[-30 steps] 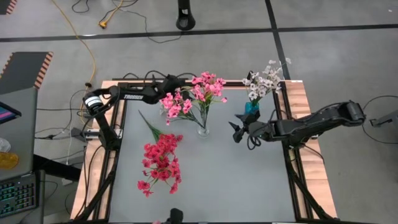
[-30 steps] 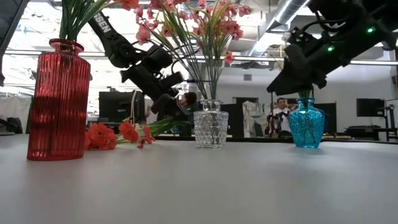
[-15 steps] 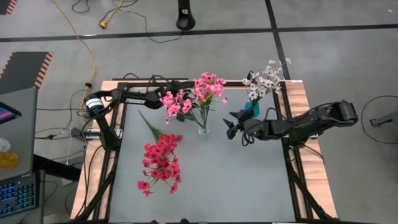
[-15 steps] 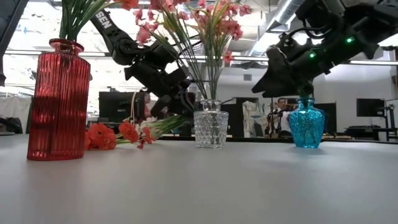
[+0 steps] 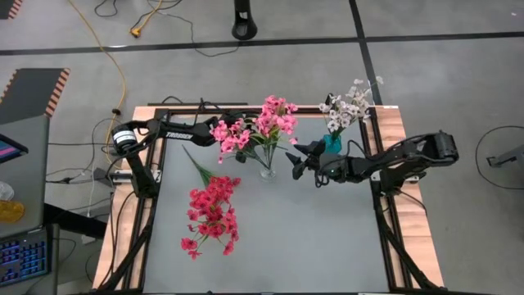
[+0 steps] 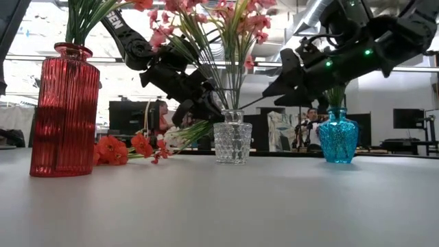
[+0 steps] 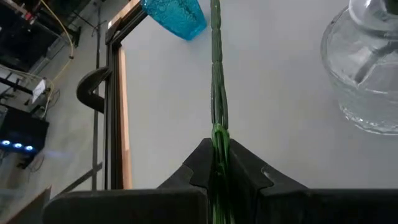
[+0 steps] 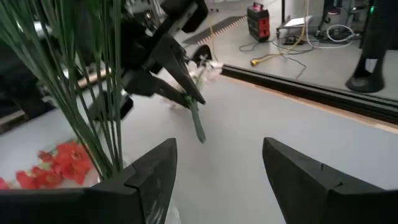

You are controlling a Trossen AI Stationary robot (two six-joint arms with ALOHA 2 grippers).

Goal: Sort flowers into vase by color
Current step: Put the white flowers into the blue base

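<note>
**White sprig on its way to the blue vase**

Since a second ago, both of my arms have closed in on the middle of the desk: the right one has slid left from beside the blue vase [image 5: 331, 142] towards the clear vase [image 5: 268, 171], and the left one has carried its sprig right along the far edge.

My left fingers [image 7: 219, 163] are clamped on a thin green stem [image 7: 217, 81], which runs out straight ahead of them. From above, that sprig's white blossoms are hidden; the pink ones belong to the bunch [image 5: 274, 115] already standing in the clear vase. My right fingers [image 8: 219, 165] are spread apart and hold nothing, hovering just right of that vase.

Red flowers [image 5: 211, 215] lie loose on the desk, near and to the left; white ones [image 5: 347, 105] stand in the blue vase.

I judge I am about to hand a white sprig to my right fingers. Next, my right fingers must close on the stem and take it over from the left, for the blue vase.
</note>
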